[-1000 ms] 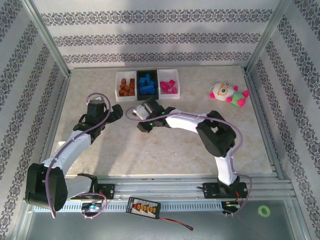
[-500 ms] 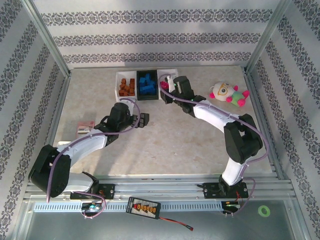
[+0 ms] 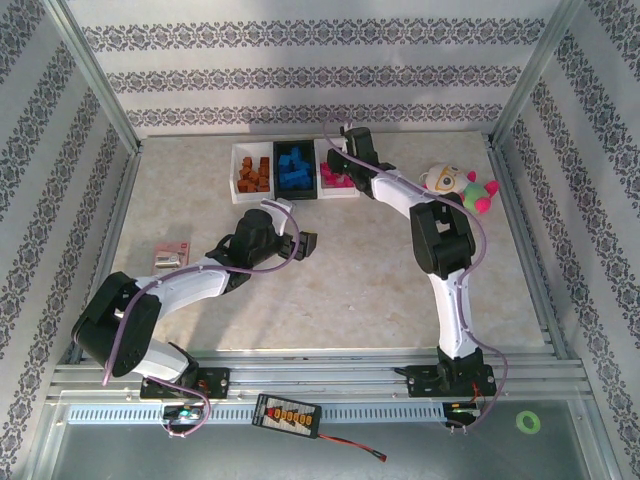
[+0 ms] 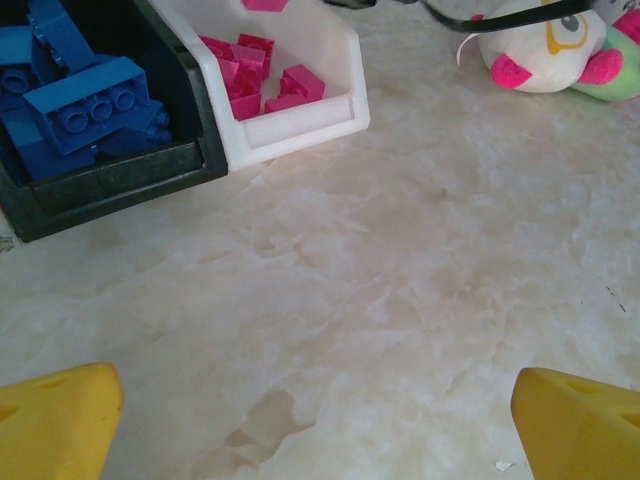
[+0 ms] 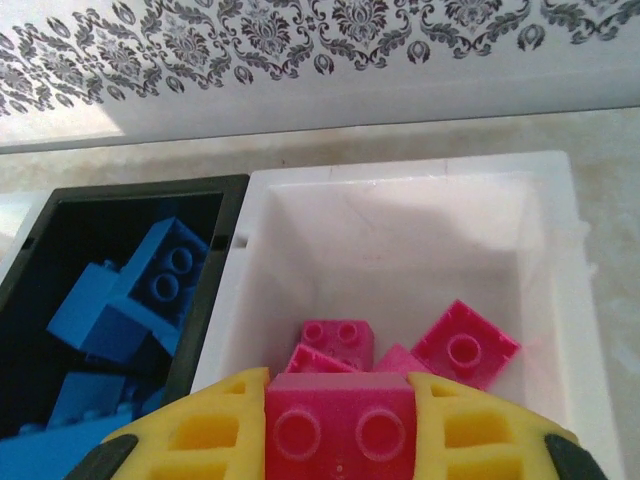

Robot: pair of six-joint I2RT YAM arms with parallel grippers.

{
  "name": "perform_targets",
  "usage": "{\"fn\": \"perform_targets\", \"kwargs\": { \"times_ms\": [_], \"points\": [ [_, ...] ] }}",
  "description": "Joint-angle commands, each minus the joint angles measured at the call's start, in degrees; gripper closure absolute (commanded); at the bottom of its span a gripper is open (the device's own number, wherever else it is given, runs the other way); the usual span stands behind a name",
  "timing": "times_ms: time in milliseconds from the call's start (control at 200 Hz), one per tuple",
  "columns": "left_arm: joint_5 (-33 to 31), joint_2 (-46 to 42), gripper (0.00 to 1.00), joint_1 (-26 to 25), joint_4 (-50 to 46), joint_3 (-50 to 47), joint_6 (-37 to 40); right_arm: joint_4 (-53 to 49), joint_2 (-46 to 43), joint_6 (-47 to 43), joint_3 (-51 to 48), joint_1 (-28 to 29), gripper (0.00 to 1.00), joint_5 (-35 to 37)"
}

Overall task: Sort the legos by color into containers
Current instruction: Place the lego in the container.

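Three containers stand in a row at the back: a white bin (image 3: 236,172) with orange-brown legos (image 3: 254,176), a black bin (image 3: 294,195) with blue legos (image 3: 293,170), and a white bin (image 3: 354,172) with pink legos (image 3: 337,178). My right gripper (image 3: 341,152) hovers over the pink bin (image 5: 560,300), shut on a pink lego (image 5: 340,425) between its yellow fingers (image 5: 200,435). Below it lie several pink legos (image 5: 465,345); blue legos (image 5: 150,290) fill the black bin (image 5: 235,215). My left gripper (image 3: 306,243) is open over bare table (image 4: 318,430), in front of the bins.
A plush toy (image 3: 455,187) lies at the back right, close to the right arm's forearm, and shows in the left wrist view too (image 4: 550,45). A flat packet (image 3: 172,254) lies at the left beside the left arm. Metal frame posts and patterned walls ring the table.
My right arm swung from in front of the bins up over the right white bin, carrying the pink lego. The left arm reached rightward toward the table's middle, uncovering the packet.
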Motion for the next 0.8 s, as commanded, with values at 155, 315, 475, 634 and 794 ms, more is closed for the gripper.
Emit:
{"fn": "perform_targets", "kwargs": {
  "times_ms": [155,315,475,634,794],
  "points": [
    [-2.26,-0.23,0.01,-1.02,5.36,-0.84,1.13,-3.09,4.06,1.58,8.65,-0.23,0.66,0.22],
    [-7.33,-1.17,0.01,-1.07,4.71,-1.46,1.84,-3.19,0.94,-0.28,7.8,-0.25,0.38,-1.88],
    [-10.96,-3.25,0.01,-0.66,2.19,-1.45,5.19,-1.09,-6.8,-3.04,0.51,-0.3,0.19,-2.44],
    [-14.77,-6.94,0.01,1.58,-1.5,-1.71,9.66,3.07,-19.54,-7.8,-14.33,-0.4,0.06,-1.12],
    [-19.53,-12.35,0.01,7.31,-5.48,-3.99,13.67,8.61,-34.59,-14.64,-34.02,-1.36,0.02,4.17]
  ]
}}
